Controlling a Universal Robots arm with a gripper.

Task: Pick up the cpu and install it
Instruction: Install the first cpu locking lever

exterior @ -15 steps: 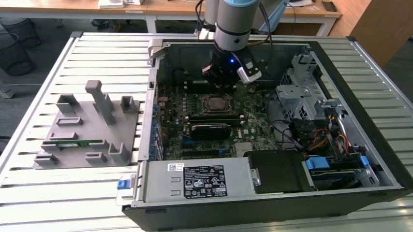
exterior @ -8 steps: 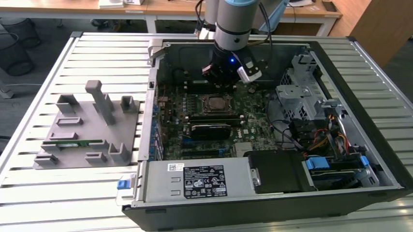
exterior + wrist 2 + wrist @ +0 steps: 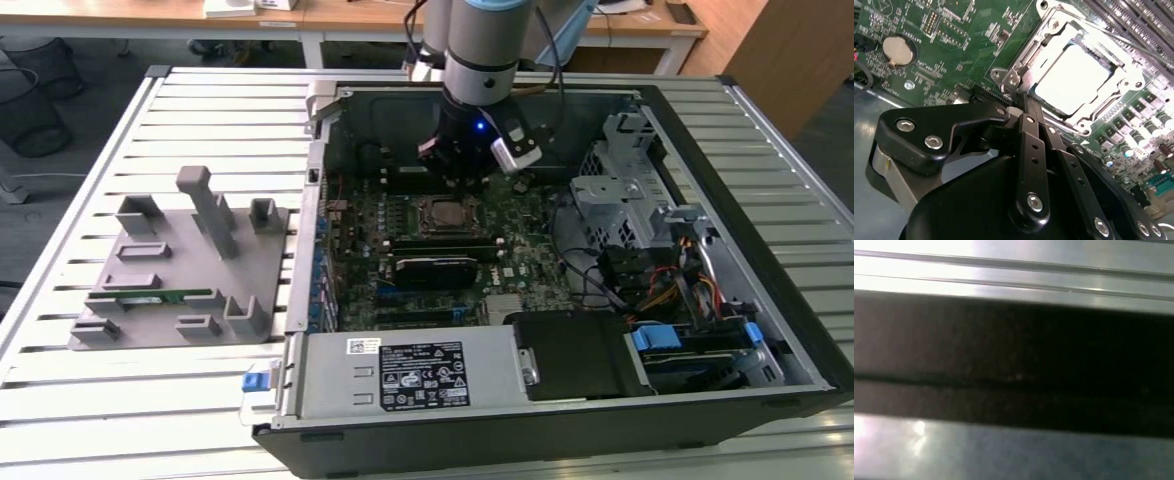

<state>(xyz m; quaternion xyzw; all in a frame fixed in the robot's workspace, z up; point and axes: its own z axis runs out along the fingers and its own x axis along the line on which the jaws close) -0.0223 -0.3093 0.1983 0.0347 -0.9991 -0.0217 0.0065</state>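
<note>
Cpu [image 3: 1074, 80] sits in the motherboard socket [image 3: 1126, 75]. Hand [image 3: 1021, 107] hovers just beside it, fingers together, holding nothing.

A big open computer case [image 3: 561, 400] lay on the metal worktop [image 3: 80, 420]. A green board [image 3: 534, 250] sat inside it. A grey holder [image 3: 174, 270] stood beside it, holding a thin green stick [image 3: 158, 296].

Wooden desks [image 3: 334, 15] line the far side behind a slatted metal table [image 3: 147, 120].
</note>
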